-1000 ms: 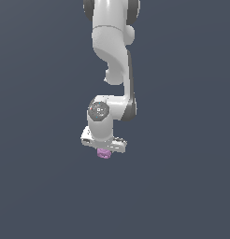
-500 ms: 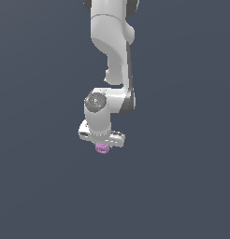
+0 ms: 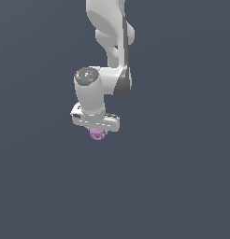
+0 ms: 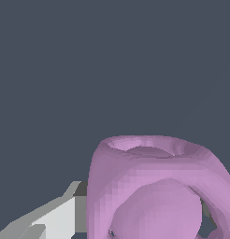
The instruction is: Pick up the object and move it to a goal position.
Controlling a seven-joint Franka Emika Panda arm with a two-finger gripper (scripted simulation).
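The object (image 3: pixel 97 134) is a small pink-purple rounded lump hanging just under the white gripper (image 3: pixel 96 130) in the exterior view. The gripper is shut on it, and the fingers are mostly hidden behind the hand body. In the wrist view the object (image 4: pixel 154 191) fills the near part of the picture, showing a ringed rim and a rounded core. One grey-white finger (image 4: pixel 56 219) presses against its side there. The object is carried in mid-air, with no surface touching it.
The white arm (image 3: pixel 110 32) reaches down from the top of the exterior view to the wrist (image 3: pixel 91 88). Around it there is only a plain dark grey-blue background.
The arm has carried the object slightly toward the exterior view's left and a little higher over the last second. The grip on the object has stayed the same.
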